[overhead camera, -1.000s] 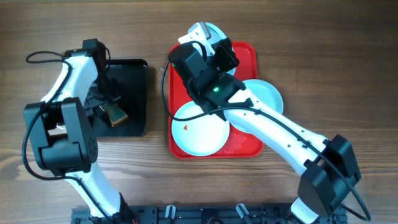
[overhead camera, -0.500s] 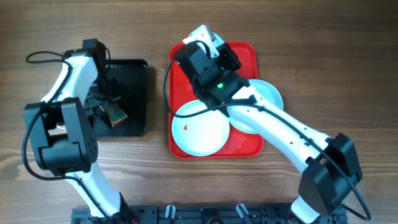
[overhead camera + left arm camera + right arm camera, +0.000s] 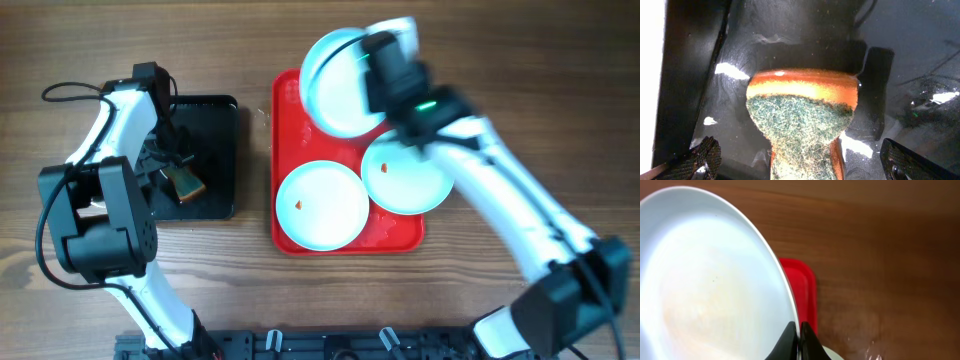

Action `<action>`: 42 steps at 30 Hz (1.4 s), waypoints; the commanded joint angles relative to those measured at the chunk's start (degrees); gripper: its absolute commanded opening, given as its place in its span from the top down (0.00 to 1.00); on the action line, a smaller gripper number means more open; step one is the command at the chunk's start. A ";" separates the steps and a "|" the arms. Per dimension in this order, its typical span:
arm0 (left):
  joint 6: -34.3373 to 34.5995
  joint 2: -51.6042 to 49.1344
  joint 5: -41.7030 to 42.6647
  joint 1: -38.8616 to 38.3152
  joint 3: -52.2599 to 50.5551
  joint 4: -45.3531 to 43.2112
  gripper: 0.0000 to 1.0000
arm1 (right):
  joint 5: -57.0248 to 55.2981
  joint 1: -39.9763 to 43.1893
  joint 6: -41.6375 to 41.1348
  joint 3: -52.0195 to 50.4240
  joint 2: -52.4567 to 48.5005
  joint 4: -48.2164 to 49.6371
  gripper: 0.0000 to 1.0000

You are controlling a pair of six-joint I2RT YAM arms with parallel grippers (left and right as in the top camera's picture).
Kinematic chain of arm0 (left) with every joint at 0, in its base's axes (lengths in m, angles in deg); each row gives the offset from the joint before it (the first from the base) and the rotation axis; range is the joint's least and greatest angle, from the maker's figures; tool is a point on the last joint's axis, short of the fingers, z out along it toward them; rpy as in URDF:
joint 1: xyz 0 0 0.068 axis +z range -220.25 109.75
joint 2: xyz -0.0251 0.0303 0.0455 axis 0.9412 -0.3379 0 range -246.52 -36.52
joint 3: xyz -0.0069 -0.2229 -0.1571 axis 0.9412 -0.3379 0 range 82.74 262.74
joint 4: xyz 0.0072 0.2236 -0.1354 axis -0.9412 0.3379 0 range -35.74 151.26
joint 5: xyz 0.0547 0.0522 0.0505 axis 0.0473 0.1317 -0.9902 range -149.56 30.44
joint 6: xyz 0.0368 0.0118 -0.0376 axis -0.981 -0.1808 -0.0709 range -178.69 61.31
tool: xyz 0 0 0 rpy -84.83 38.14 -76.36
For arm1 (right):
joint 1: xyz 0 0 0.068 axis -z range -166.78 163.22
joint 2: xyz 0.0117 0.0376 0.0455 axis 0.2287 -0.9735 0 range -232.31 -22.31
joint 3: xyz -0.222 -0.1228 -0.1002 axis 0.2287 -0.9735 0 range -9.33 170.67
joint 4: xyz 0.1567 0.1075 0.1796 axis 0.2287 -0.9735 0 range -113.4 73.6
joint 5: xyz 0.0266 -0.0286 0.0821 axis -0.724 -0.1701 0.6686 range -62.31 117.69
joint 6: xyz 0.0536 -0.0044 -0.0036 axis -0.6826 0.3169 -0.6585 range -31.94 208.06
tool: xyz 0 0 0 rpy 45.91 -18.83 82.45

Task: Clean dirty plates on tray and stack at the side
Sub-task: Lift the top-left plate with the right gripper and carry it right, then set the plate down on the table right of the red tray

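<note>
Right gripper [image 3: 799, 332] swung to 12 o'clock, clamping plate [image 3: 338, 85] by the rim, face exposed for scrubbing; left gripper [image 3: 807, 157] gapes over sponge [image 3: 800, 115].

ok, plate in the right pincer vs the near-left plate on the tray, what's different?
Support: the held plate is clamped at its rim by the right pincer and overhangs the far edge of the red tray. The near-left plate lies flat inside the tray.
Soil: the near-left plate has an orange spot left of centre. The held plate's face shows none.
Shared: both are round, shallow, pale blue-white and alike in size.
</note>
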 commanded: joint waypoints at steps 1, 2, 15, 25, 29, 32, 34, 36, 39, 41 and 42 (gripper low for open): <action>-0.52 1.01 -0.35 -0.04 -0.15 -0.02 0.00 | 24.33 16.11 -8.68 1.16 1.05 -2.62 0.95; -0.52 1.01 -0.33 -0.04 -0.15 -0.02 0.00 | 27.67 19.89 -9.38 1.14 0.63 -3.28 0.96; -0.52 1.01 -0.33 -0.04 -0.15 -0.02 0.00 | 29.81 52.50 -13.88 -5.49 -13.18 -8.55 0.96; -0.52 1.01 -0.33 -0.04 -0.15 -0.02 0.00 | 25.51 53.16 -13.84 -6.78 -14.34 -10.40 0.53; -0.52 1.01 -0.33 -0.04 -0.15 -0.02 0.00 | 28.83 53.09 -12.74 -6.78 -12.68 -12.70 0.51; -0.52 1.01 -0.33 -0.04 -0.15 -0.02 0.00 | 39.28 51.95 -5.88 -6.78 -9.49 -12.81 0.51; -0.52 1.01 -0.33 -0.04 -0.15 -0.02 0.00 | 45.97 49.53 0.11 -6.78 -6.99 -13.92 0.51; -0.52 1.01 -0.35 -0.04 -0.15 -0.02 0.00 | 46.29 45.07 4.20 -6.78 -5.18 -18.38 0.51; -0.52 1.01 -0.33 -0.04 -0.15 -0.02 0.00 | 41.81 37.68 7.04 -7.80 -5.29 -23.58 0.51; -0.52 1.01 -0.33 -0.04 -0.15 -0.02 0.00 | 39.50 33.29 7.13 -10.16 -5.29 -23.52 0.52; -0.52 1.01 -0.33 -0.04 -0.15 -0.02 0.00 | 36.83 30.95 6.54 -11.69 -5.35 -22.97 0.52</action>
